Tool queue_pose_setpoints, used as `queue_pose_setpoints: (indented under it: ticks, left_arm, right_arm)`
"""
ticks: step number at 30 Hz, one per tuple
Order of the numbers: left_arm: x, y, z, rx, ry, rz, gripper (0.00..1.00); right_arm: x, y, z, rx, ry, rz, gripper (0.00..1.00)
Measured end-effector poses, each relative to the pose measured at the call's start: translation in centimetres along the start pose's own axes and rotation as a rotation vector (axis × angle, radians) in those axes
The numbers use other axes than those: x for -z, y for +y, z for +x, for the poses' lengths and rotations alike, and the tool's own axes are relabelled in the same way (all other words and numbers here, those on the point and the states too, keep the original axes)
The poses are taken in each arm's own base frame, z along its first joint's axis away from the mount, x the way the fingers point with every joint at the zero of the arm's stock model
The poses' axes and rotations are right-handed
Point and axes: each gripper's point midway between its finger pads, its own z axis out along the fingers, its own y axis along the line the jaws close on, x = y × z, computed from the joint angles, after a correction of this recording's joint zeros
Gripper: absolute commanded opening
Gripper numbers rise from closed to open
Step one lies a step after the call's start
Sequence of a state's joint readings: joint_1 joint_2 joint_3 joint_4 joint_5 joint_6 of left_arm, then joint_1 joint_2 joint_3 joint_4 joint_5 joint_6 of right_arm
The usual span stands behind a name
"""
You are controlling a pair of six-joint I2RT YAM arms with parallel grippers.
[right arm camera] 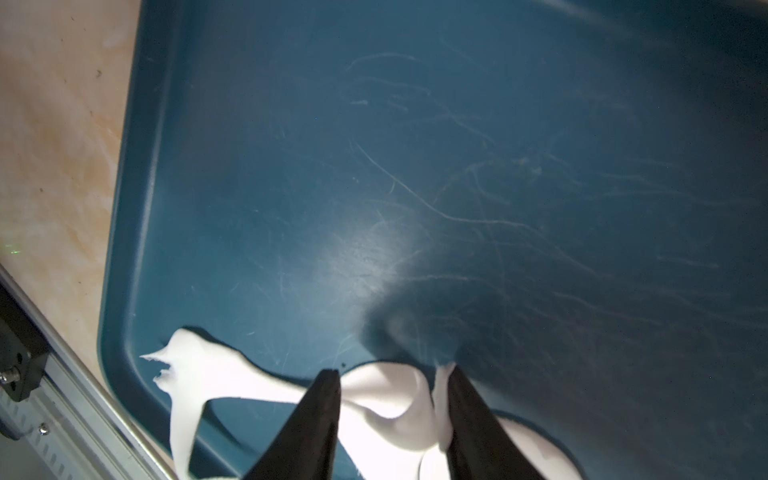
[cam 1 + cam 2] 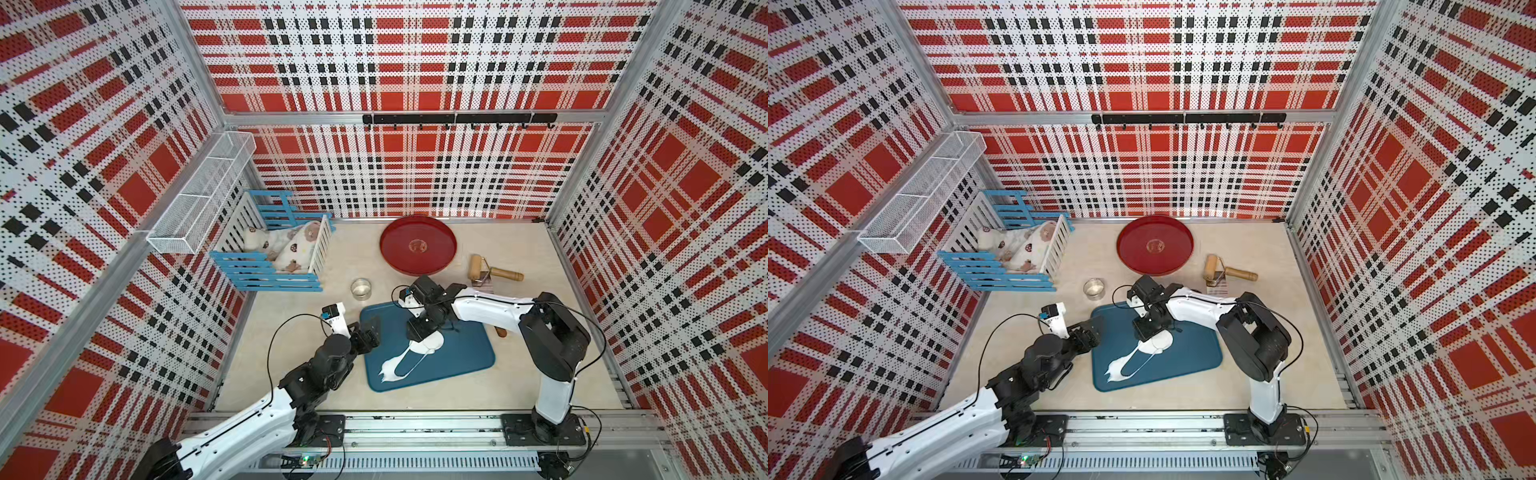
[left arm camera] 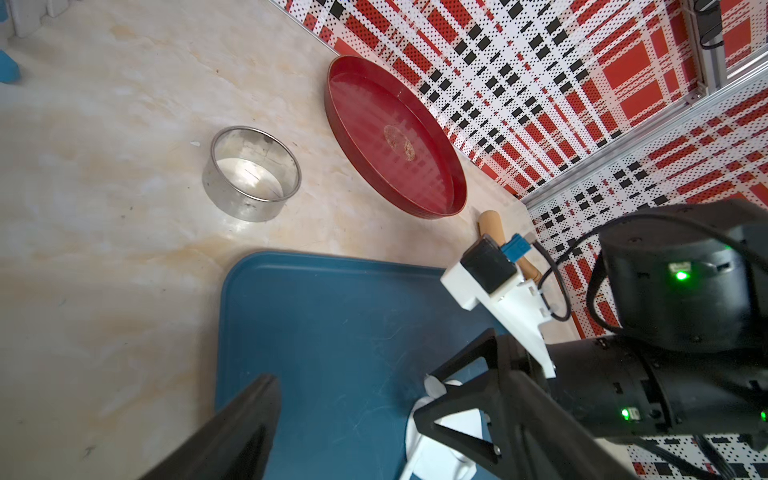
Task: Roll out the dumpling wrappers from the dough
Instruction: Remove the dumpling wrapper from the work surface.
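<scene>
The blue tray [image 2: 465, 357] sits mid-table, with the empty red dish [image 2: 399, 237] at 12 o'clock. The dough [image 2: 434, 343] lies mid-tray as a thin, torn sheet, with a loop trailing to 7 o'clock. The right gripper [image 1: 392, 374] straddles a fold of it. The left gripper [image 2: 371, 332], spread and empty, hangs at the tray's 9 o'clock edge. The roller [image 2: 494, 272] lies at 1 and the ring [image 2: 360, 289] at 11. Rolling and one cut look done. No neat wrapper shows, so lifting and plating remain.
</scene>
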State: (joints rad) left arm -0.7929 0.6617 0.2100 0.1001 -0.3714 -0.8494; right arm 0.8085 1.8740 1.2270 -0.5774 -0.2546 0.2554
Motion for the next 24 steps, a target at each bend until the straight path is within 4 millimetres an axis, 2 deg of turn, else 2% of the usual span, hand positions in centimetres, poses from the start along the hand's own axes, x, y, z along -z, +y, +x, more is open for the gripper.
queue_pose_setpoints:
  ticks: [11,18,24]
  left_arm:
    - [-0.03,0.20,0.13,0.001,0.000,-0.003,0.88]
    - [-0.05,0.37,0.28,0.002,0.002,-0.006,0.88]
    - [-0.06,0.39,0.30,0.004,0.003,-0.007,0.88]
  right_arm:
    - [-0.30,-0.17,0.69,-0.006,0.017,0.001,0.41]
    - [-0.37,-0.13,0.88,-0.011,0.022,-0.006,0.30]
    - [-0.41,-0.07,0.95,-0.011,0.024,-0.011,0.27]
